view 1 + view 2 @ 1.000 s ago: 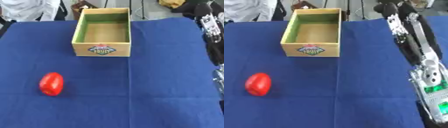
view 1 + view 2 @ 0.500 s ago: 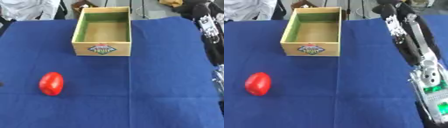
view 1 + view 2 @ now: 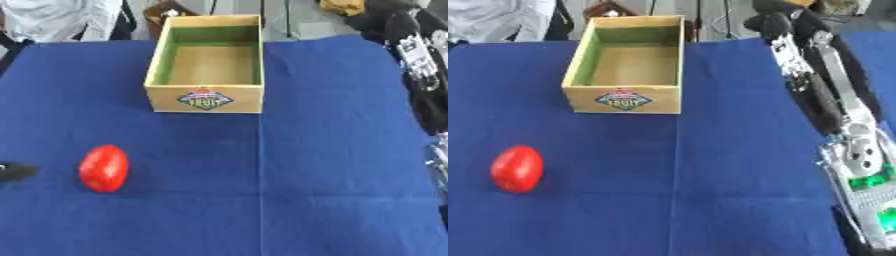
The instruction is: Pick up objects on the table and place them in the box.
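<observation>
Left eye view is showing a blue cloth-covered table (image 3: 332,165) filling most of the frame. A wooden box (image 3: 207,62) is sitting at about 12 o'clock from the table's centre, open on top, its inner walls green toward the rim and its floor bare wood; nothing is lying inside it. A diamond-shaped fruit label (image 3: 204,99) is facing the camera on the box's near wall.

A red oval object (image 3: 104,167), smooth and glossy, is lying on the cloth at about 8 o'clock, well apart from the box and standing roughly on its long axis toward the box. Nothing is touching it.

At 9 o'clock, right at the frame edge, a small dark tip of the left hand (image 3: 16,171) is poking into view, near the red object but apart from it. Too little is showing to tell whether its fingers are spread or curled.

Right eye view is giving the better look at the right arm, running along the 3 o'clock side from the lower corner up to about 1 o'clock. The right hand (image 3: 773,22) is hanging above the table's far right edge, beside the box and not touching it; its fingers are too blurred to say how they are standing.
</observation>
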Robot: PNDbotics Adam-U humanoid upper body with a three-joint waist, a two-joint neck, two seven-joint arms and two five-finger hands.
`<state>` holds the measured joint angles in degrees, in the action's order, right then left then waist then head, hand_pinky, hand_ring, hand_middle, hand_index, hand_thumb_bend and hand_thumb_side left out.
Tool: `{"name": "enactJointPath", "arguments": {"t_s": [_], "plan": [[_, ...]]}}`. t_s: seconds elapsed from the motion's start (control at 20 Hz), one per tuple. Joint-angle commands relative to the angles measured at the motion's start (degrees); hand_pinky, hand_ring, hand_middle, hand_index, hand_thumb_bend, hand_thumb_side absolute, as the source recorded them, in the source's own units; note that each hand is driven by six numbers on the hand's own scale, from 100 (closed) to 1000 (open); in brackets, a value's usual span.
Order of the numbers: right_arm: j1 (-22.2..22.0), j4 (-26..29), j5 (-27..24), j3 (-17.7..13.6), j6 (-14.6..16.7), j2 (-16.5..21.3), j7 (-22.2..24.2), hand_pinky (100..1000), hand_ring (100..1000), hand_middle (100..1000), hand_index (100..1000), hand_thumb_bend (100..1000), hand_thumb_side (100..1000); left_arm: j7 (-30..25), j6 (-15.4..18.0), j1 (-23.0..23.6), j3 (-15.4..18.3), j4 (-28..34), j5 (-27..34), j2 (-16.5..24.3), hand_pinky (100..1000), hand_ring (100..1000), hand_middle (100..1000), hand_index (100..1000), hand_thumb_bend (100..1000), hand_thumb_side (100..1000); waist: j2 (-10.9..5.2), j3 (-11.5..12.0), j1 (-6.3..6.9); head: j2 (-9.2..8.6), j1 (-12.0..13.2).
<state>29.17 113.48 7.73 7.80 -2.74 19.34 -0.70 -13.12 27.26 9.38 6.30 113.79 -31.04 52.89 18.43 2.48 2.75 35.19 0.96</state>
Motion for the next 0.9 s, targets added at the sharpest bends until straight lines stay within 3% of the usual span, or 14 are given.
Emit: {"name": "enactJointPath", "arguments": {"t_s": [0.05, 0.45, 0.9], "plan": [[0.4, 1.1, -0.4, 0.0, 0.1, 0.7, 0.3, 885, 827, 696, 856, 100, 878, -0.2, 0.4, -1.2, -1.5, 0.8, -0.8, 3.2, 663, 784, 834, 1000, 785, 795, -0.77, 0.0, 0.18, -0.46, 0.3], [0.1, 1.1, -0.7, 0.3, 0.0, 0.7, 0.7, 888, 828, 694, 854, 100, 877, 2.9, -3.2, -5.3, -3.2, 0.8, 1.4, 4.9, 661, 779, 826, 1000, 811, 842, -0.78, -0.2, 0.35, -0.15, 0.3], [-0.1, 1.1, -0.9, 0.4, 0.0, 0.6, 0.7, 890, 828, 694, 854, 100, 875, 6.3, -4.0, -12.1, -3.0, 0.8, 5.8, 5.0, 644, 768, 816, 1000, 830, 879, -0.92, -0.7, 0.68, 0.42, 0.2]]}}
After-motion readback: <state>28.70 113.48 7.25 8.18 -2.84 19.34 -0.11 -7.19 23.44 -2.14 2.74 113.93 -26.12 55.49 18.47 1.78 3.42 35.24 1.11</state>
